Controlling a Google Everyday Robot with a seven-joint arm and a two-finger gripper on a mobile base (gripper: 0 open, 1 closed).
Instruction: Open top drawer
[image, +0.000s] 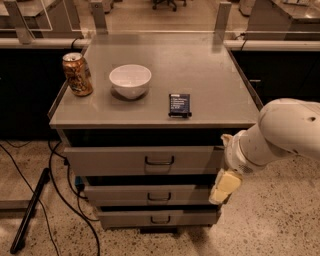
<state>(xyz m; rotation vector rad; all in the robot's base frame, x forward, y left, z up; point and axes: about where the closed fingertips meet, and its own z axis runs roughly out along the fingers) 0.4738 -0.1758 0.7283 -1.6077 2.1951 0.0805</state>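
The top drawer (115, 161) is the widest grey front of the cabinet, right under the tabletop, with a small dark loop handle (159, 160) at its centre. A dark gap shows above it. My gripper (223, 162) is at the right end of that drawer front, to the right of the handle and apart from it. It looks open, with one yellowish finger (224, 186) low by the middle drawer and the other tip up by the drawer's top corner. It holds nothing.
Two narrower drawers, the middle one (150, 195) and the bottom one (155, 218), sit below. On the grey tabletop (210, 65) stand a can (77, 74), a white bowl (130, 80) and a small dark packet (179, 105). Cables (55, 185) and a dark rod (30, 210) lie on the floor at the left.
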